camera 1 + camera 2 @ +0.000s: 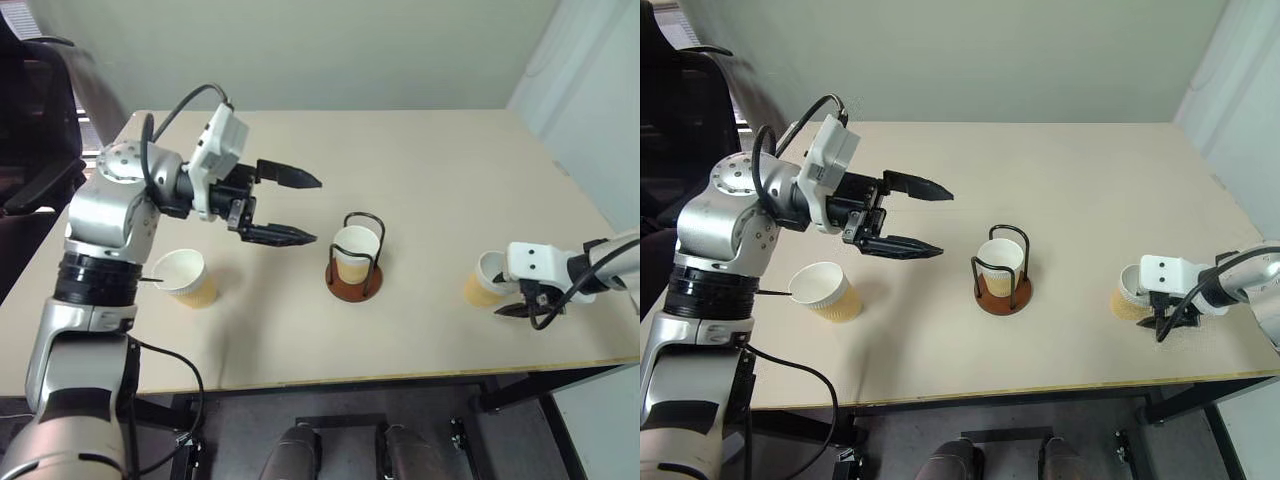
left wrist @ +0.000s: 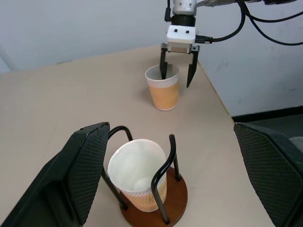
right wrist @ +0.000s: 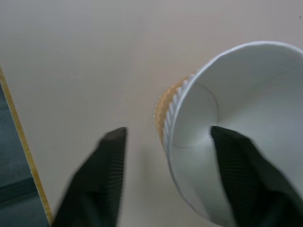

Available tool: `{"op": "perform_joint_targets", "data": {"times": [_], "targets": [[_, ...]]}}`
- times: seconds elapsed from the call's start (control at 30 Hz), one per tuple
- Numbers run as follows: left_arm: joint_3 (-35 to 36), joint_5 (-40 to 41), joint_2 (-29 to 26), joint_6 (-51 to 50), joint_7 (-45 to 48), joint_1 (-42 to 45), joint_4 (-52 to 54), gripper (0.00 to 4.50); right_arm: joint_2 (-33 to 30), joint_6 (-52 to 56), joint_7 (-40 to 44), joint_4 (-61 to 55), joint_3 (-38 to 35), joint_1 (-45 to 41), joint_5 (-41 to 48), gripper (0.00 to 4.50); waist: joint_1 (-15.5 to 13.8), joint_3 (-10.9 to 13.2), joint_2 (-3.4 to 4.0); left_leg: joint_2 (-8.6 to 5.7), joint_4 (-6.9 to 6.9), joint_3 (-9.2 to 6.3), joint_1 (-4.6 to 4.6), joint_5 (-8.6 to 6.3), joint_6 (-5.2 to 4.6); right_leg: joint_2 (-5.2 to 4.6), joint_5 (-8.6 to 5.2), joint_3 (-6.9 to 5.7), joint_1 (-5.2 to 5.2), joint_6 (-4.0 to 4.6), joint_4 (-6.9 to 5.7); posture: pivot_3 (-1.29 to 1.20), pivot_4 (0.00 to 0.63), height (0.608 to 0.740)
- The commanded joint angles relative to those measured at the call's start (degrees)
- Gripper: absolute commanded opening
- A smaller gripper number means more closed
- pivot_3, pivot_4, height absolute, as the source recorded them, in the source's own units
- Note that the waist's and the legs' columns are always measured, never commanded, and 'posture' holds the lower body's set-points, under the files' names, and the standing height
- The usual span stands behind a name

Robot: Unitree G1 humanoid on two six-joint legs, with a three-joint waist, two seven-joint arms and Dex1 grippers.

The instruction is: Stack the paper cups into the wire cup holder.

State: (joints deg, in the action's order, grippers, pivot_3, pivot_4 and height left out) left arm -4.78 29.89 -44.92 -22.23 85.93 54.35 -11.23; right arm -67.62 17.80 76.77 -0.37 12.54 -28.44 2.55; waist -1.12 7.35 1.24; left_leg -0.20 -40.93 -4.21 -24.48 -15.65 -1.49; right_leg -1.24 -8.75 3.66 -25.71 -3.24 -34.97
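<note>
At the table's right side, near the front edge, a paper cup [image 1: 487, 281] stands upright with the right gripper [image 2: 177, 74] straddling its wall: one finger inside the mouth, the other outside, jaws part-way in with a gap left on the outer side. Not clamped as far as I can see; the cup sits on the table, not lifted.

Handling guess: very light, thin-walled, crushes easily. The ribbed tan sleeve should give friction; the white inside is smooth. A wall pinch just below the rolled rim looks right, with light force or the mouth goes oval and won't nest.

Second paper cup [image 1: 356, 255] already sits in the wire cup holder [image 1: 354, 281] at table centre: thin black wire loops on a round reddish-brown disc, loops rising a little above the rim. Tapered shape should self-centre when nesting.

Third paper cup [image 1: 186, 277] stands on the left, near the front.

Left gripper [image 1: 296, 208] hovers above the table left of the holder, jaws spread wide, empty.

Table [image 1: 420, 150] is matte beige, flat.
</note>
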Motion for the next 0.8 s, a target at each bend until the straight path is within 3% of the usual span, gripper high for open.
{"op": "perform_joint_targets", "data": {"times": [0.03, 0.1, 0.17, 0.47, 0.8], "targets": [[1.92, -1.71, -2.29, 0.17, 0.00, 0.24, -0.94, 4.50, -0.10, -0.62, 1.49, 0.27, -0.95, -2.07, -0.54, 1.24, 0.08, 0.00, 0.00, 0.00, 0.00, 0.00, 0.00, 0.00, 0.00, 0.00, 0.00, 0.00, 0.00, 0.02, 0.01, 0.00, 0.150, 0.740], [2.14, -2.62, -3.09, 1.31, 0.77, 0.80, -3.47, 4.50, -0.25, -0.23, 2.46, 0.32, -1.27, -2.91, -0.30, 0.47, 0.08, 0.00, 0.00, 0.00, 0.01, 0.00, 0.01, 0.00, 0.00, 0.00, -0.01, 0.01, 0.00, 0.03, 0.01, 0.00, 0.150, 0.740], [2.47, -3.27, -3.69, 2.98, 1.98, 1.18, -5.44, 4.50, -0.49, 0.53, 3.36, -0.39, -1.81, -3.47, 0.30, 0.05, 0.08, 0.00, 0.00, 0.00, 0.03, -0.01, 0.01, 0.00, 0.00, 0.00, -0.01, 0.01, -0.01, 0.06, 0.00, 0.00, 0.150, 0.740], [2.13, -8.76, -5.06, 9.86, 4.86, 5.40, -18.11, 4.50, -1.62, 7.96, 5.79, -8.47, -5.62, -8.43, 5.08, 0.05, 0.15, 0.00, 0.00, -0.01, 0.27, -0.01, -0.07, 0.03, 0.05, 0.01, -0.06, 0.03, -0.16, 0.18, 0.04, 0.00, 0.150, 0.740], [0.59, -10.61, -3.03, 12.87, 6.57, 8.50, -23.17, 4.50, 1.21, 18.82, 6.01, -14.59, -4.45, -26.41, 9.47, 0.05, 0.33, 0.00, 0.00, 0.02, 0.88, -0.03, -0.08, 0.20, 0.32, 0.01, -0.23, 0.01, -0.50, 0.46, 0.02, 0.00, 0.150, 0.740]]}}
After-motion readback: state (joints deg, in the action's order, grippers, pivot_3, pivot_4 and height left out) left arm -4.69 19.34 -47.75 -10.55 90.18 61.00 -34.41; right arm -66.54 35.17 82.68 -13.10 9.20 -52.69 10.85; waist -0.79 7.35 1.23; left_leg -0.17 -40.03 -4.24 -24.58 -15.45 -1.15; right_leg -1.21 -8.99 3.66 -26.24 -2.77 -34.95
